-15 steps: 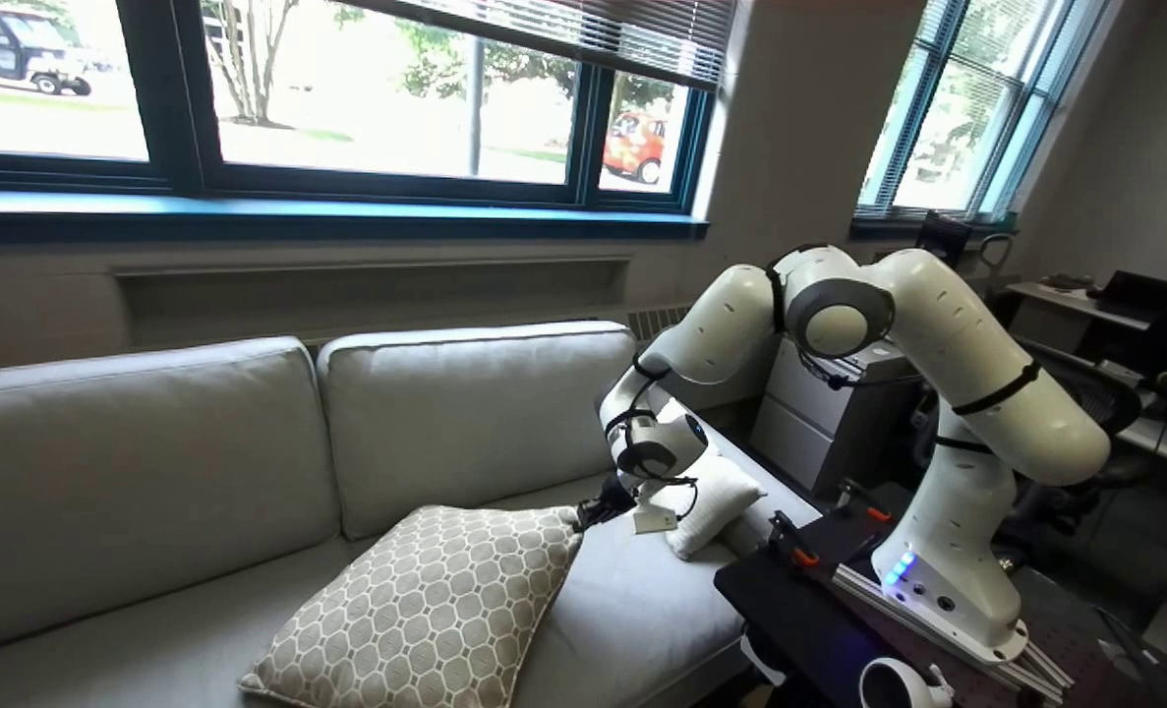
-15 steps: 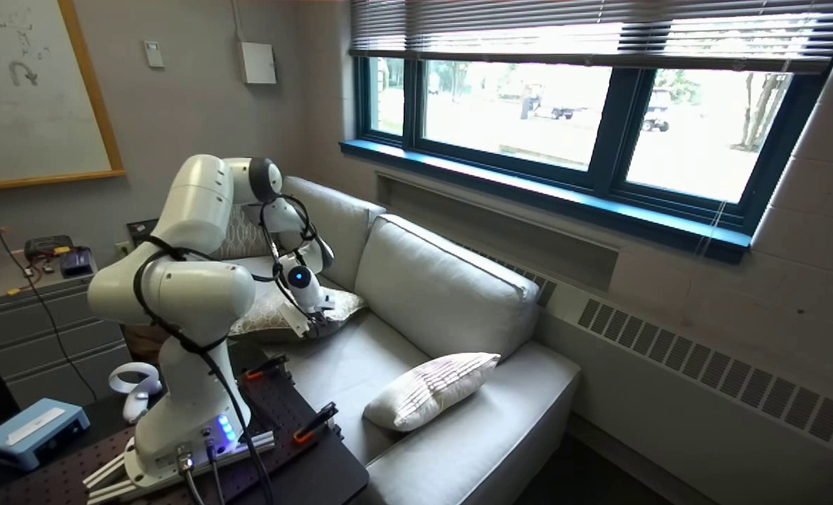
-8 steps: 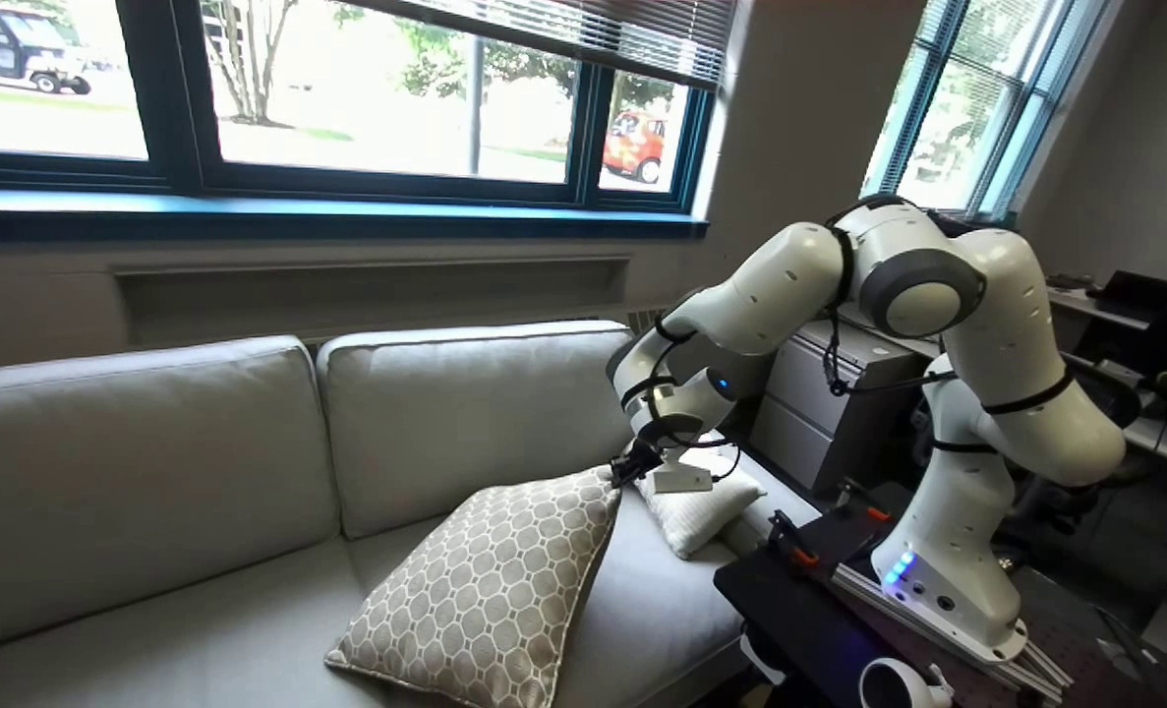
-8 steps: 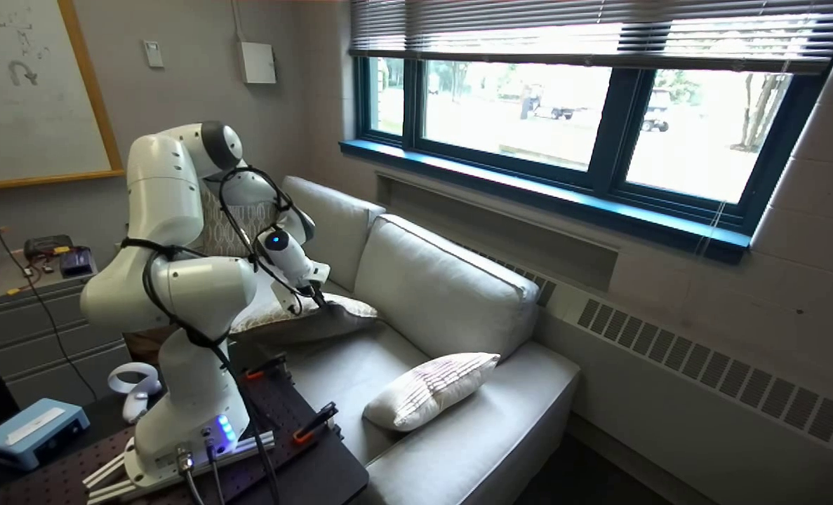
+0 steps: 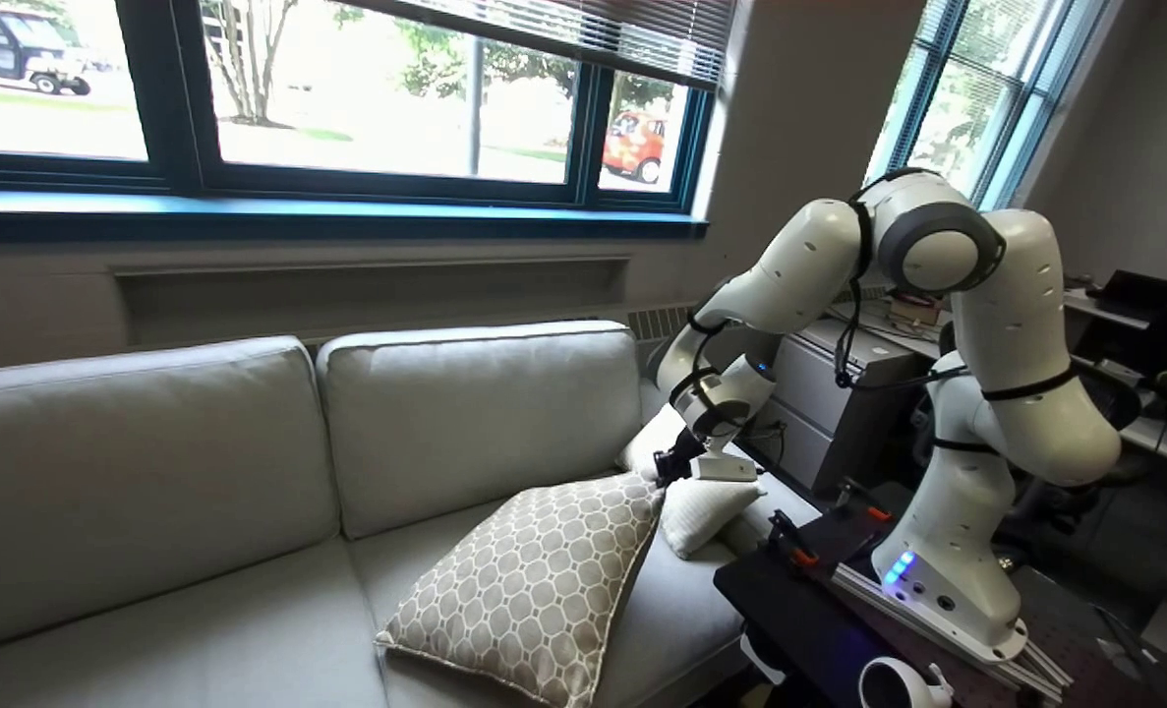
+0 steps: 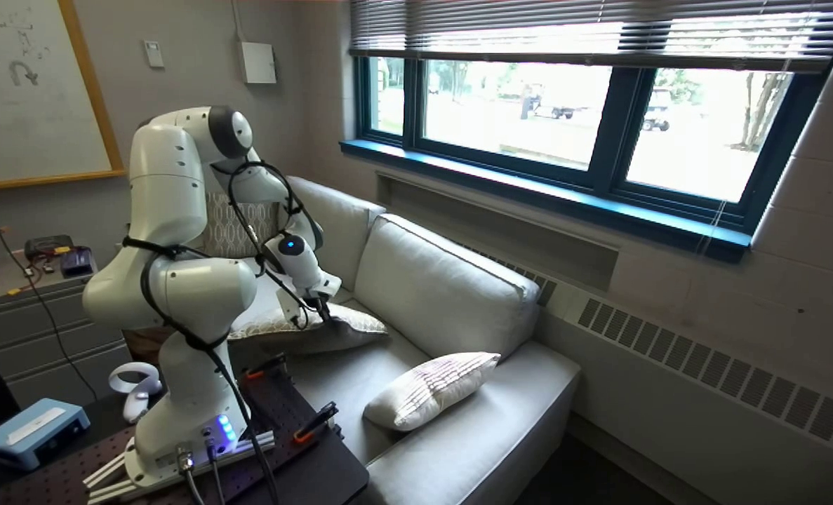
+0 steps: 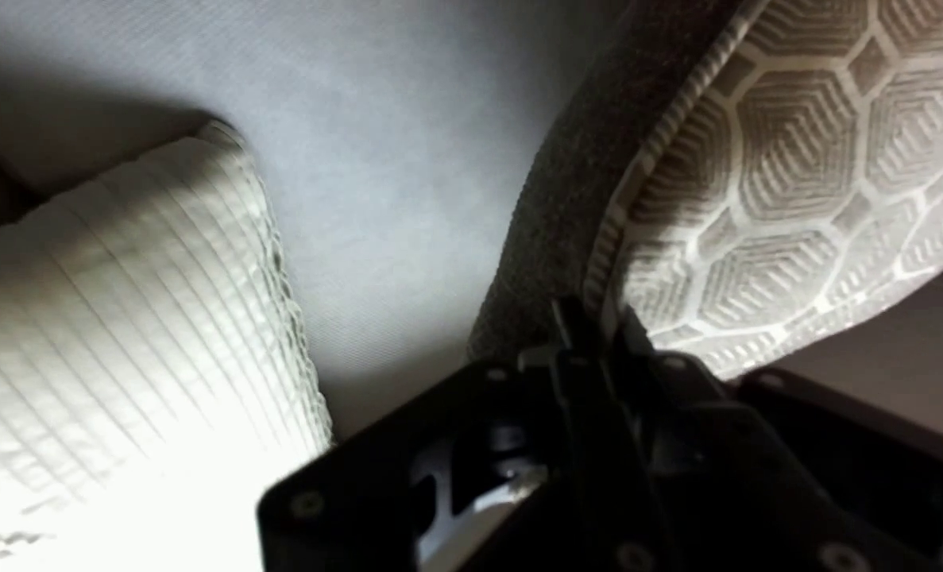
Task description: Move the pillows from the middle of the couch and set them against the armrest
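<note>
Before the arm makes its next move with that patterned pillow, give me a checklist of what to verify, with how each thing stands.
1. Grip on the patterned pillow: ok; the gripper is shut on a corner.
2. The white pillow against the armrest: ok; it looks propped there.
3. The gripper apart from the white pillow: ok, as an exterior view shows.
4. The patterned pillow against the armrest: not ok; the couch shows between it and the white pillow in the wrist view.
5. The patterned pillow's underside off the couch: cannot tell; the held corner is raised, but any contact below is hidden.
</note>
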Controlling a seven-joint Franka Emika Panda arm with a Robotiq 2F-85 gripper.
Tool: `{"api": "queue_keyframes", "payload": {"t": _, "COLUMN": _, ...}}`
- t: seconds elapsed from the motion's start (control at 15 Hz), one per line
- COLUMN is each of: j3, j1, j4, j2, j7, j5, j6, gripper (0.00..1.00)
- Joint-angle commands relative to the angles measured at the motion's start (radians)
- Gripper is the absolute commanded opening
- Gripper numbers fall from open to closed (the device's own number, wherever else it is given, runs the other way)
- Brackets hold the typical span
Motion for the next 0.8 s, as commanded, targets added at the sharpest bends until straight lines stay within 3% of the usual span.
{"api": "queue_keyframes", "payload": {"t": 0.0, "j3": -0.083, "j1": -0.078, "j4": -0.178, "j2": -0.168, "j7": -0.034, "j5": -0.034, "j6": -0.056, "gripper": 0.04}}
{"api": "queue_keyframes", "payload": {"t": 0.2, "j3": -0.193, "j1": -0.098, "j4": -0.26, "j2": -0.257, "j7": -0.075, "j5": -0.052, "j6": -0.036, "gripper": 0.04}}
{"api": "queue_keyframes", "payload": {"t": 0.47, "j3": -0.339, "j1": -0.079, "j4": -0.32, "j2": -0.414, "j7": -0.137, "j5": -0.116, "j6": 0.079, "gripper": 0.04}}
{"api": "queue_keyframes", "payload": {"t": 0.6, "j3": -0.359, "j1": -0.079, "j4": -0.315, "j2": -0.49, "j7": -0.139, "j5": -0.172, "j6": 0.179, "gripper": 0.04}}
{"api": "queue_keyframes", "payload": {"t": 0.73, "j3": -0.332, "j1": -0.091, "j4": -0.309, "j2": -0.571, "j7": -0.111, "j5": -0.247, "j6": 0.297, "gripper": 0.04}}
